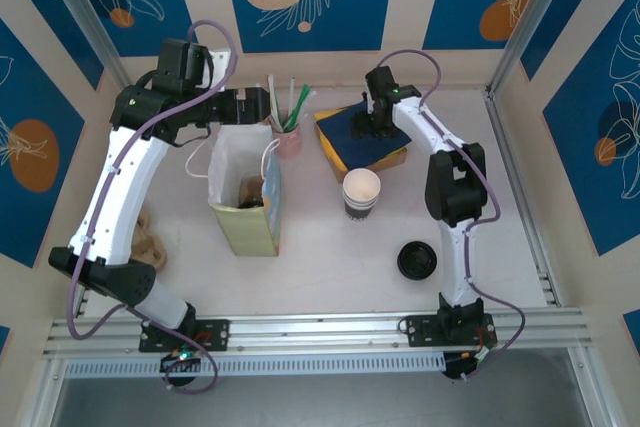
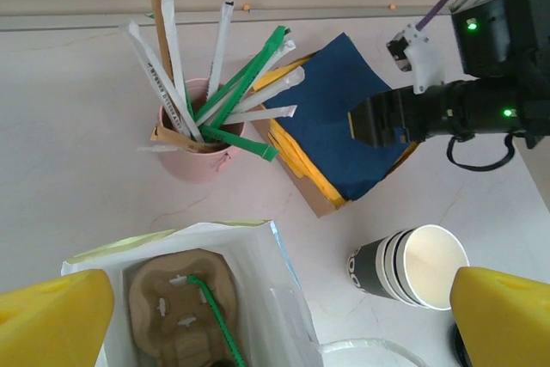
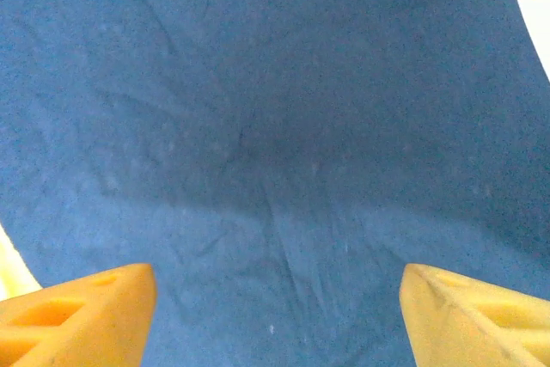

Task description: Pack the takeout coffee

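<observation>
The left gripper (image 2: 279, 324) hangs over the bag (image 2: 258, 238) with its jaws spread as wide as they go and nothing between them. The bag's mouth gapes, with a cardboard carrier (image 2: 180, 298) inside. The right gripper (image 3: 275, 315) is low over the blue napkin (image 3: 275, 126), jaws spread and holding nothing. Whether the fingertips touch the cloth I cannot tell.

The pink straw cup (image 2: 193, 161) stands just beside the napkin stack and just behind the bag, so that corner is tight. A stack of paper cups stands lidless between the bag and the right arm. A black lid (image 1: 417, 260) sits near the right arm's base. From above I cannot tell whether a cup is under it, so I cannot place the coffee. The counter (image 1: 330, 267) is bare between the bag and the lid.
</observation>
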